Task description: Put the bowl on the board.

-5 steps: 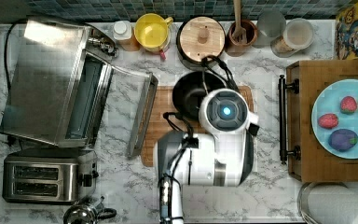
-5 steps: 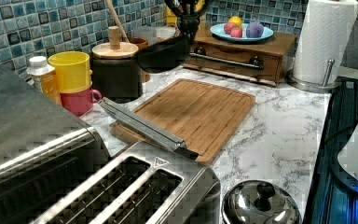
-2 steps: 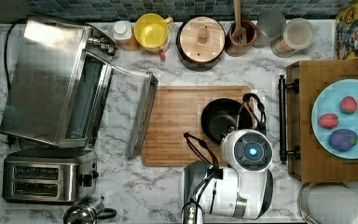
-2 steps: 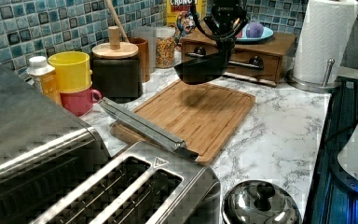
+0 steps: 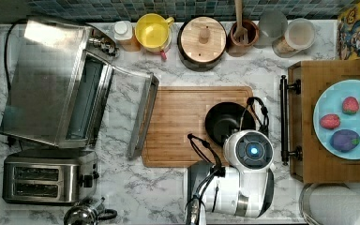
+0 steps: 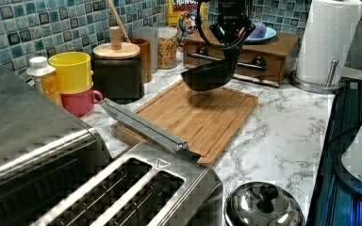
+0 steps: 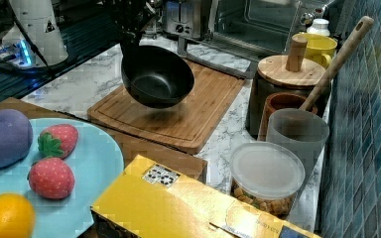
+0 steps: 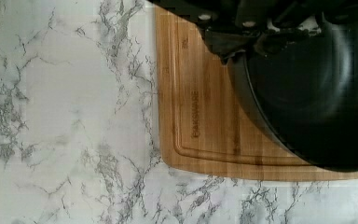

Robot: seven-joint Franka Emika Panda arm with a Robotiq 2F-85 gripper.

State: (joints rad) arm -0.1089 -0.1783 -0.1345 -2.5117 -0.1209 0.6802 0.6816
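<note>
The black bowl [image 5: 224, 123] hangs tilted a little above the light-brown board [image 5: 178, 126], over the board's end nearest the wooden tray. My gripper [image 6: 230, 55] is shut on the bowl's rim from above. In the left view the bowl [image 6: 209, 75] casts a shadow on the board [image 6: 202, 117] beneath it. The right view shows the bowl's [image 7: 156, 77] glossy inside, with the gripper [image 7: 129, 48] pinching its rim over the board [image 7: 203, 114]. In the wrist view the bowl [image 8: 317, 93] covers part of the board [image 8: 200, 116], and my gripper [image 8: 242, 39] clamps its edge.
A toaster oven [image 5: 56, 79] with its door [image 5: 143, 115] open borders the board on the top view's left. Behind the board stand a yellow mug [image 5: 153, 32] and a wooden-lidded pot [image 5: 202, 41]. A wooden tray [image 5: 309, 122] with a fruit plate [image 5: 347, 119] lies on the top view's right.
The gripper has carried the bowl from beside the wooden-lidded pot out over the board and brought it lower toward the wood.
</note>
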